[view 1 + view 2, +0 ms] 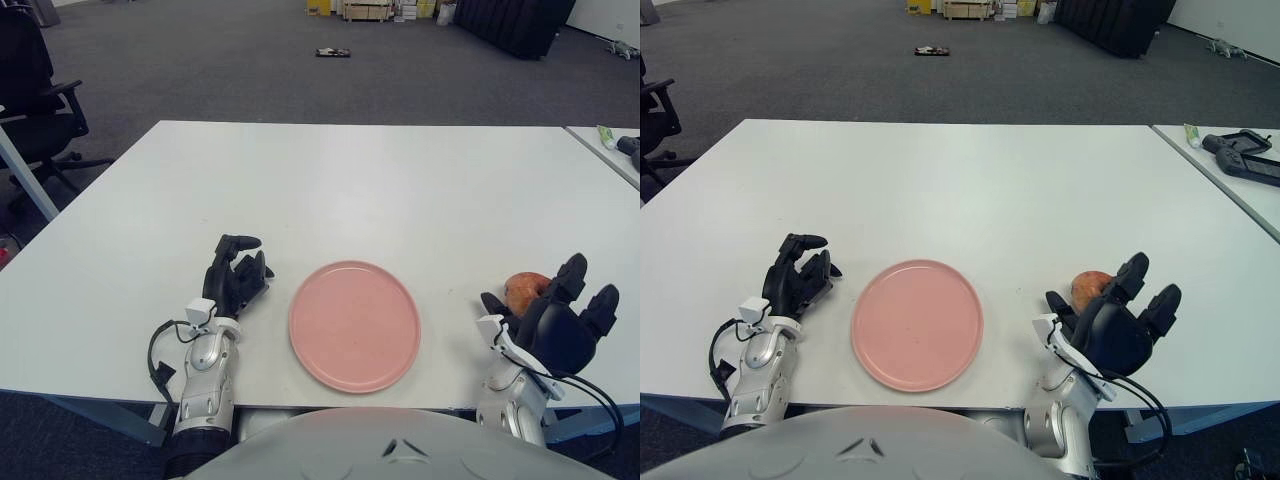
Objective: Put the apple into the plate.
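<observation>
White table (330, 170) up front for us: one pink plate (354, 324), our left hand (236, 278) curled beside its left edge, our right hand (1118, 323) spread, holding nothing, one apple (1091, 287) just behind it. Our right eye catches more of the controller (1246, 158) on the neighbouring desk.

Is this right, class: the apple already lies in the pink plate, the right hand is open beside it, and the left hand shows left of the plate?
Not quite. The apple lies on the white table, right of the pink plate, just beyond the open right hand. The right eye view shows it. The left hand does show left of the plate.
</observation>
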### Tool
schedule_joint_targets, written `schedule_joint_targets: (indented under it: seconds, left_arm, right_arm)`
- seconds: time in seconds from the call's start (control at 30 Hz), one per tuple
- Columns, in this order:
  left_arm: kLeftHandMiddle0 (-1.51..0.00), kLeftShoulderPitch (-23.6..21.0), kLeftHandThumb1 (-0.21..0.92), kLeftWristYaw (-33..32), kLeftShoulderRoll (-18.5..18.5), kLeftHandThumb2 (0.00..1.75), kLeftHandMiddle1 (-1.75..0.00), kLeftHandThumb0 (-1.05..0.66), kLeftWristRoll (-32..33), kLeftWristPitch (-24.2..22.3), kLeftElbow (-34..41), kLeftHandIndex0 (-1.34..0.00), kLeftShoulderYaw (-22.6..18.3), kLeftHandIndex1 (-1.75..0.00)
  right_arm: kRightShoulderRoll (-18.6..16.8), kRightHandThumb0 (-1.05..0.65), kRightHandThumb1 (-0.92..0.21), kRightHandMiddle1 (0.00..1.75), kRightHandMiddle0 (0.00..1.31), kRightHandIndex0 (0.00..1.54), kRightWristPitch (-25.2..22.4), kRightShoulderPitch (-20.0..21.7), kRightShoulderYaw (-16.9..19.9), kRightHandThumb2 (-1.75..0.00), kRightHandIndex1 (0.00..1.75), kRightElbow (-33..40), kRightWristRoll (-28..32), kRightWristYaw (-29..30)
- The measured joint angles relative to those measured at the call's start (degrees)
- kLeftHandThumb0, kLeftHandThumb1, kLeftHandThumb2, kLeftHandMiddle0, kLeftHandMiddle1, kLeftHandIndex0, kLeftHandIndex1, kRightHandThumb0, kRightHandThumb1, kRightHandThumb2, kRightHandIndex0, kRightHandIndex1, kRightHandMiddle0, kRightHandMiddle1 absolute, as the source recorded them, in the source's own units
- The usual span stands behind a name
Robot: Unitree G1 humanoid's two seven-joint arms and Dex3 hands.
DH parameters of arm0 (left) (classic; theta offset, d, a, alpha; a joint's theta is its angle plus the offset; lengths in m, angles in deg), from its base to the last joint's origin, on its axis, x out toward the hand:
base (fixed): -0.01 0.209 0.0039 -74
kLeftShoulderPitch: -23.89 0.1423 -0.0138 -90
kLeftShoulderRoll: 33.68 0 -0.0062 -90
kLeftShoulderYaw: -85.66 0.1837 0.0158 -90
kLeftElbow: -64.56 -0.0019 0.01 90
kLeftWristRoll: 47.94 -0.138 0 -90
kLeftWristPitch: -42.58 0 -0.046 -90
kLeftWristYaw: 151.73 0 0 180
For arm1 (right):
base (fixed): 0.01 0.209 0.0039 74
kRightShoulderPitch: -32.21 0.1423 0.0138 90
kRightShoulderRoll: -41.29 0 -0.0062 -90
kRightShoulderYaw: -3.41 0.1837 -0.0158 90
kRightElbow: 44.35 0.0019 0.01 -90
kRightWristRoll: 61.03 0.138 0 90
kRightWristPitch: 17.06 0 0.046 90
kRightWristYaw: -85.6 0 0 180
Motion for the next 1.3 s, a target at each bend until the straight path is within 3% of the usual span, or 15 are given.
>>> schedule_joint_targets:
  seconds: [0.13, 0.33, 1.3]
  left_arm:
    - [-0.72, 0.00, 0.71, 0.00, 0.00, 0.82, -1.75, -0.38, -0.02, -0.02, 0.02, -0.32, 0.02, -1.75]
    - [-0.72, 0.02, 0.72, -0.02, -0.01, 0.82, -1.75, -0.38, -0.17, -0.19, 0.15, -0.32, 0.05, -1.75]
    - [-0.72, 0.25, 0.72, -0.11, -0.19, 0.81, -1.75, -0.38, -0.37, -0.34, 0.31, -0.32, 0.02, -1.75]
  right_arm:
    - [0.42, -0.81, -0.50, 0.00, 0.00, 0.00, -2.79, 0.03, -0.26, -0.49, 0.00, 1.32, 0.11, -5.16]
    - [2.64, -0.85, -0.52, 0.00, 0.00, 0.00, -3.32, 0.22, 0.27, -0.52, 0.00, 1.44, 2.07, -9.26]
    - [8.94, -0.83, -0.70, 0.00, 0.00, 0.00, -4.25, 8.23, 0.98, -0.46, 0.00, -6.96, 7.23, -11.32]
